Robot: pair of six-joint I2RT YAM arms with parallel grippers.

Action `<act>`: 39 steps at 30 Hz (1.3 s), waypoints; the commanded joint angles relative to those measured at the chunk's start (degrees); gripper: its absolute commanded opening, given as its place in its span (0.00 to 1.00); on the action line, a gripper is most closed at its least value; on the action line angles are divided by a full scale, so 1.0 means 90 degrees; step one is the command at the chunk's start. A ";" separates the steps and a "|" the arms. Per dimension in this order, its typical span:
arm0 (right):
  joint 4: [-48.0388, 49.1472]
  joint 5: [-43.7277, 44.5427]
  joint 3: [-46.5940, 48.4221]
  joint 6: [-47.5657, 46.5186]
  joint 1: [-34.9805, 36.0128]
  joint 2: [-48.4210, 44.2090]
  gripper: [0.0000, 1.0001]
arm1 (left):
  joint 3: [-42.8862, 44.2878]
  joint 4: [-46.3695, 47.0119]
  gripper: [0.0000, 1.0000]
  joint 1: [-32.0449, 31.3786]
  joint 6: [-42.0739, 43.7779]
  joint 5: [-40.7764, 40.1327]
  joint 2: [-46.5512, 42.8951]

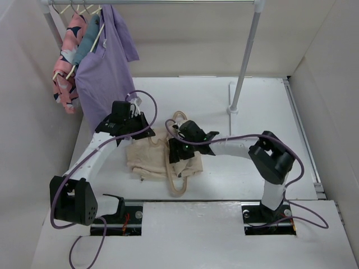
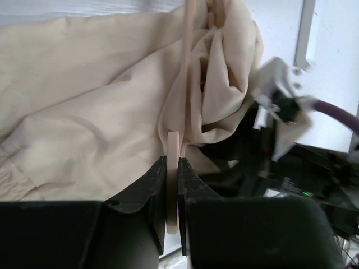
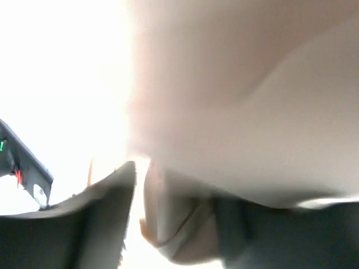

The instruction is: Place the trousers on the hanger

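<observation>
The cream trousers point(image 1: 147, 159) lie crumpled on the white table between the two arms. The thin pale hanger point(image 1: 171, 168) lies across them, its hook point(image 1: 178, 116) at the left and its loop over the near edge of the cloth. My left gripper point(image 1: 143, 128) is at the trousers' far left edge. In the left wrist view it point(image 2: 173, 161) is shut on a thin bar of the hanger point(image 2: 184, 84), with the trousers point(image 2: 84, 112) beyond. My right gripper point(image 1: 177, 147) is on the bunched cloth by the hanger. In the right wrist view it point(image 3: 179, 190) has a fold of trousers point(image 3: 241, 112) between its fingers; this view is blurred.
A clothes rail at the back left carries a purple shirt point(image 1: 104, 73) and a pink patterned garment point(image 1: 66, 67) on wooden hangers. The rail's right pole point(image 1: 247, 56) stands on a foot point(image 1: 232, 107) behind the right arm. Walls close in both sides.
</observation>
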 commanded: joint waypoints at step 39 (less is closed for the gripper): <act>0.2558 -0.0999 0.1387 0.1169 -0.0977 0.1662 0.00 | 0.1101 0.0120 0.00 -0.0453 0.0237 0.0720 0.0339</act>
